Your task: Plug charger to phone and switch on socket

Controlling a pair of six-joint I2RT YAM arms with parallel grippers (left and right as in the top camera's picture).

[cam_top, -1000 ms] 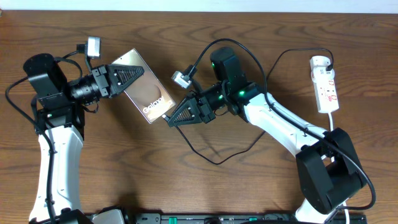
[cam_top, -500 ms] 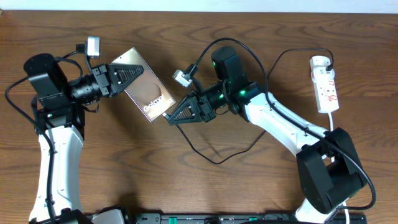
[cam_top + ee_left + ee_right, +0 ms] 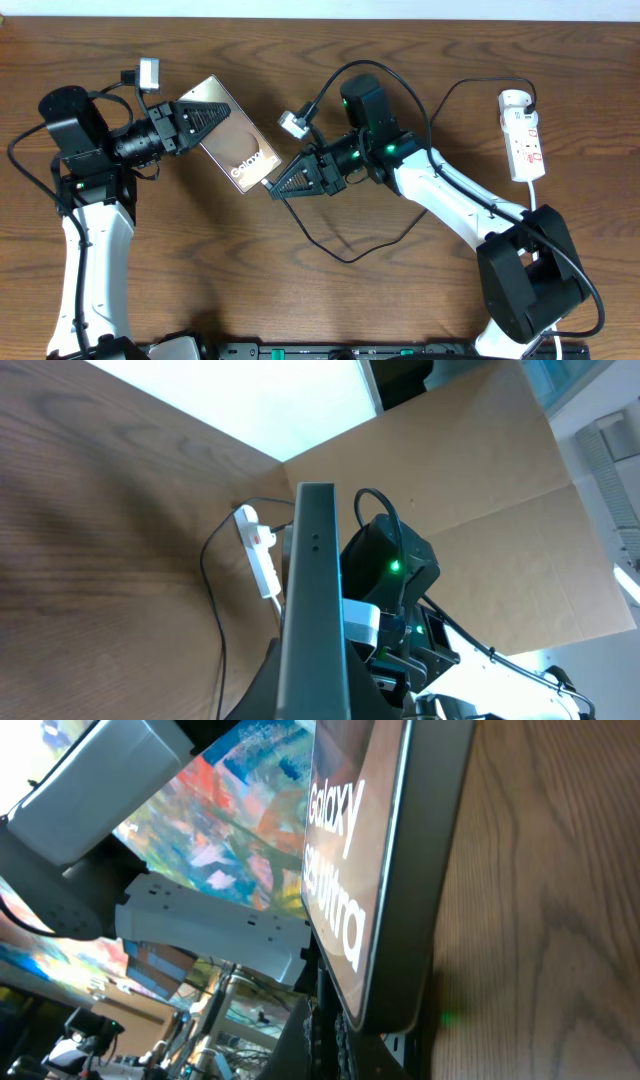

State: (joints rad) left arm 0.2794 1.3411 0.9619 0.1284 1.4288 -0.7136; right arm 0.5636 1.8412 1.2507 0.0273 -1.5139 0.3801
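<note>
While the phone sits angled at about 10 o'clock from the centre of the wooden table, its bronze screen and white "Galaxy" lettering facing up, the left gripper clamps the handset's 10 o'clock end, jaws narrowed onto its two faces. From the left wrist the phone reads as a dark slab seen edge-on, straight ahead of the camera. Its lower corner is clear of the wood.

At the phone's 5 o'clock corner the right gripper meets it tip-first, jaws drawn together with no gap showing. The thin black cable of the charger emerges from just beneath those tips; the connector itself is hidden, so whether it has entered the port cannot be told. The right wrist camera looks along the phone from very close, lettering large and the bottom edge well above the wood grain.

From the gripper the cable loops toward 6 o'clock, swings under the right arm and climbs to 2 o'clock, where its black plug sits in the top end of the socket. That white strip lies lengthwise near the table's 3 o'clock edge, well apart from the phone, also visible from the left wrist. Its white cord drops toward 6 o'clock behind the right arm's base.
</note>
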